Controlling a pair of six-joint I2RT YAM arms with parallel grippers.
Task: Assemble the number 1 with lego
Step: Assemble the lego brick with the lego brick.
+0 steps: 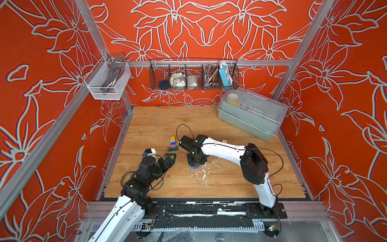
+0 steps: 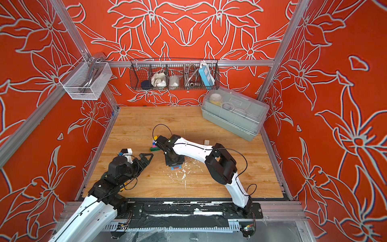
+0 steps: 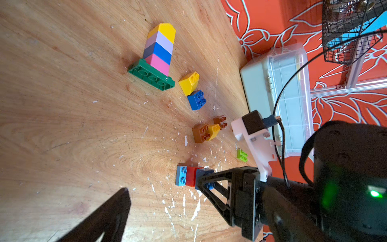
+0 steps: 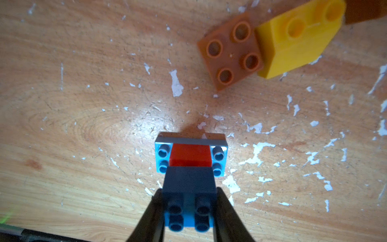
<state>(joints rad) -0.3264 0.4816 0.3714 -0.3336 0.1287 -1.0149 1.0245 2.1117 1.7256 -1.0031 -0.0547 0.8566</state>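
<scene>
While right gripper [image 4: 189, 196] pinches blue brick [image 4: 189, 180] seated on red brick [image 4: 190, 156], left gripper [image 1: 170, 160] gapes idle; stacking step, next press down, release.

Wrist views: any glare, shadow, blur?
Right wrist view: the square blue studded plastic brick in the right pincer is shadowed; a sheen glares off the wooden tabletop; the sloped yellow plastic brick looks soft. Left wrist view: one finger of the left pincer is blurred.

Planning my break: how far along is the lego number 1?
Done: the pink, blue, lilac and yellow column stands on the dark green base. In hand: the right tool grips a blue brick on the red brick atop the light blue plate. Left: probably finishing that stack; a brown brick and lime brick lie unused.
</scene>
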